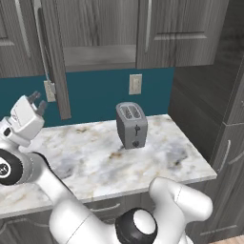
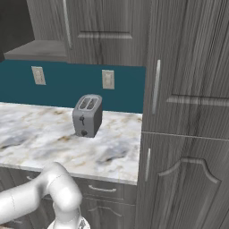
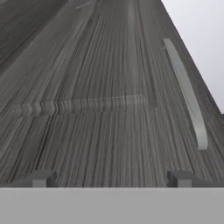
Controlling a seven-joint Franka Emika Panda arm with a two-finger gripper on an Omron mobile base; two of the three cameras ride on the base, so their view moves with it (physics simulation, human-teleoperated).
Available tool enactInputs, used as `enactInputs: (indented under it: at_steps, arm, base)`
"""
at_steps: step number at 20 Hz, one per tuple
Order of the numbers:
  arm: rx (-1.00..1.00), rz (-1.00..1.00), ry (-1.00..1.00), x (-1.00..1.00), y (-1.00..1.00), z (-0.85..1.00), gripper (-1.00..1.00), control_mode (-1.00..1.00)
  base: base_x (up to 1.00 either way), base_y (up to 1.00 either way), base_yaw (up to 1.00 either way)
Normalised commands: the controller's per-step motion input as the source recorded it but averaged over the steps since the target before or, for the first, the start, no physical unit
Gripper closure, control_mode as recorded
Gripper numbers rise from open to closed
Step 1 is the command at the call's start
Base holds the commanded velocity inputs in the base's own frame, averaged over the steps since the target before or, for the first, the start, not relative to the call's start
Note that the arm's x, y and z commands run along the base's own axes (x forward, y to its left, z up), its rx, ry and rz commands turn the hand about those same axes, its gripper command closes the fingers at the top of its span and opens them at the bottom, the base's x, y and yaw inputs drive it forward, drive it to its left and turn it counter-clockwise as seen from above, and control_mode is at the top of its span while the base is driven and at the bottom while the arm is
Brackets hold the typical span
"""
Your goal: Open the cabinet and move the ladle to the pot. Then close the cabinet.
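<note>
In the left base view the gripper [image 1: 37,101] stands with fingers apart, empty, tilted up toward the swung-out cabinet door [image 1: 52,57], probably to push it shut; the grey shelf [image 1: 97,57] behind looks bare.

In the right base view the toaster [image 2: 87,115] stands on the counter [image 2: 40,138].

In the hand view the door's handle [image 3: 188,94] lies ahead, right of the fingertips [image 3: 181,178], apart from them.
</note>
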Motion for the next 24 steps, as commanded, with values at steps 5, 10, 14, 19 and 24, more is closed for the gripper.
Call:
enactInputs:
  at_steps: [5,10,14,19,24]
  arm:
    - [0.08,0.0,0.04,0.01,-0.28,0.12,-1.0,-1.0]
    - [0.04,0.01,0.0,0.0,-0.56,0.19,-1.0,-1.0]
    - [0.02,0.05,0.0,0.0,-0.72,0.26,-1.0,-1.0]
    - [0.02,0.08,0.0,-0.12,-0.79,0.28,-1.0,-1.0]
    - [0.05,0.16,0.04,-0.05,-0.85,0.2,-1.0,-1.0]
  base:
    - [0.0,0.0,0.0]
    - [0.0,0.0,0.0]
    - [0.0,0.0,0.0]
    - [0.0,0.0,0.0]
    - [0.0,0.0,0.0]
